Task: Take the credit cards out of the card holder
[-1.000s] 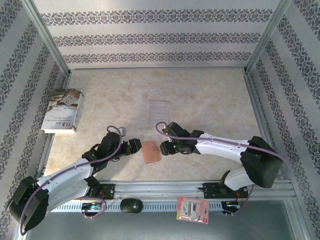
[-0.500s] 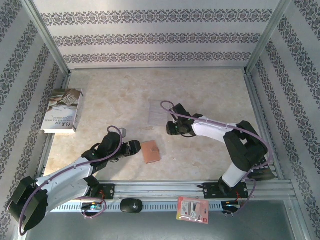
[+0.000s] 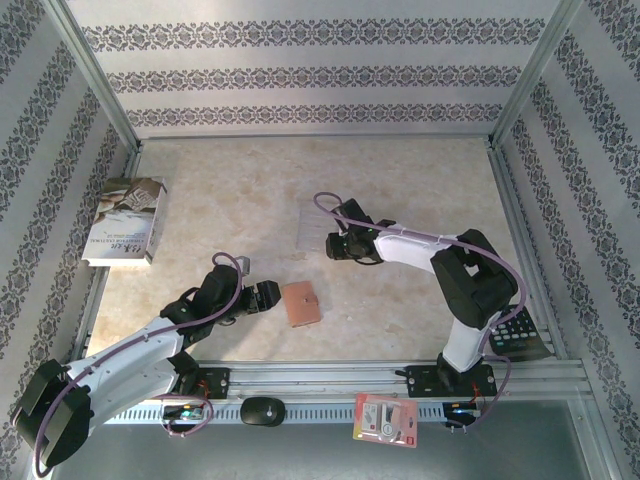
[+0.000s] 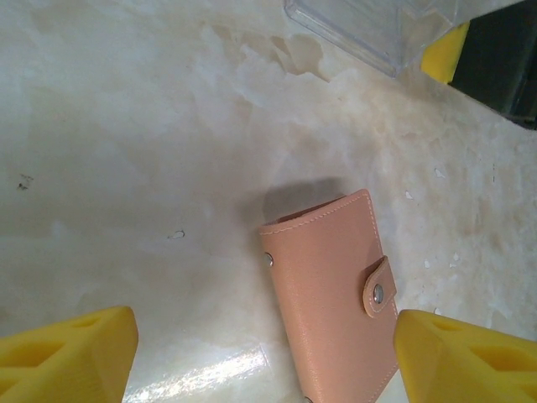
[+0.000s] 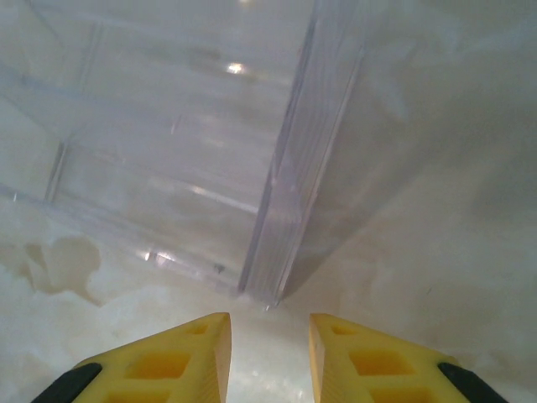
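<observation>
1. The card holder [image 3: 301,303] lies flat on the table [image 3: 230,190], near the front edge and about midway between my two arms. It is folded shut, with its snap tab [image 4: 377,285] pressed down over the edge.
2. With the tab fastened, I judge the credit cards are all inside it, so no part of the removal is done.
3. My left gripper [image 4: 264,336] hangs just left of the card holder with its jaws spread wide and nothing between them. In the left wrist view the leather sits between my two yellow fingers, closer to the right one, and neither finger touches it.
4. My right gripper [image 5: 270,336] is farther back on the table, well apart from the card holder. It points at the near corner of the clear plastic box [image 3: 320,225]. Its fingers stand a narrow gap apart with bare table showing through, so it grips nothing.
5. What is left, as I judge it:
   - pin or pick up the card holder;
   - undo the snap and fold it open;
   - draw each card out of its pocket and lay it on the table.
6. The right arm will have to come back to the near side, because one gripper must steady the leather while the other pulls.
</observation>
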Controlling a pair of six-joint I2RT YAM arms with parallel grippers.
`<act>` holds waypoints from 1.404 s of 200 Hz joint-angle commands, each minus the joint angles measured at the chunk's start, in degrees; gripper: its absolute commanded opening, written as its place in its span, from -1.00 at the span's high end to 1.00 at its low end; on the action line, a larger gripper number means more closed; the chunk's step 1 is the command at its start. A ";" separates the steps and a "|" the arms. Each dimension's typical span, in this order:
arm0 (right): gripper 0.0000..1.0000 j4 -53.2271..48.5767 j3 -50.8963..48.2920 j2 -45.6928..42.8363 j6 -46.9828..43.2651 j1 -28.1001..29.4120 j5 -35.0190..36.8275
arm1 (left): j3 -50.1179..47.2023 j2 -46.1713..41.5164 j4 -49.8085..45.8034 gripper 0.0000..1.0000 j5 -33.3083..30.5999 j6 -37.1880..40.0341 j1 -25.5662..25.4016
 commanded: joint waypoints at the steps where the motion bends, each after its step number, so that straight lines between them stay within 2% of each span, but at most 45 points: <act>1: 0.38 -0.12 2.49 1.40 0.39 -1.24 2.59 | 1.55 0.19 -2.01 -0.61 -0.50 1.50 -0.70; 51: 0.35 -2.27 4.39 1.78 -0.62 -3.04 5.10 | 1.62 0.31 -1.65 -0.64 0.10 1.59 -0.70; 78: 0.13 -2.67 2.63 -1.94 -1.11 -2.70 4.27 | 2.02 0.38 -2.04 -0.65 0.65 1.90 -0.77; 110: -0.11 -2.46 -4.27 -10.64 -2.46 1.29 3.74 | 1.89 0.32 -0.67 -0.66 2.34 2.49 -0.72; 122: -0.14 -1.01 -7.55 -13.85 -2.53 2.55 0.35 | 1.65 0.91 0.71 -0.66 3.28 2.63 -0.78; 132: -0.15 0.90 -10.12 -15.63 -2.77 3.37 -5.76 | 1.60 1.93 1.94 -0.66 4.16 2.72 -0.83; 152: -0.16 0.65 -12.29 -17.34 -3.16 7.03 -10.06 | 1.62 4.78 4.48 -0.59 5.99 2.55 -0.89; 171: -0.14 -1.17 -12.33 -16.61 -3.56 10.62 -12.25 | 1.60 7.36 6.57 -0.51 7.23 2.24 -1.09; 205: -0.12 -0.99 -12.97 -15.04 -3.28 13.73 -14.41 | 1.00 8.19 9.08 -0.39 8.20 1.45 -1.67; 236: -0.16 -3.13 -11.12 -13.69 -4.70 17.61 -9.95 | 1.21 7.65 7.37 -0.31 7.53 1.05 -1.76; 281: -0.22 -4.34 -8.81 -10.96 -4.71 21.28 -2.36 | 2.01 1.29 -3.28 -0.33 0.51 1.00 -1.77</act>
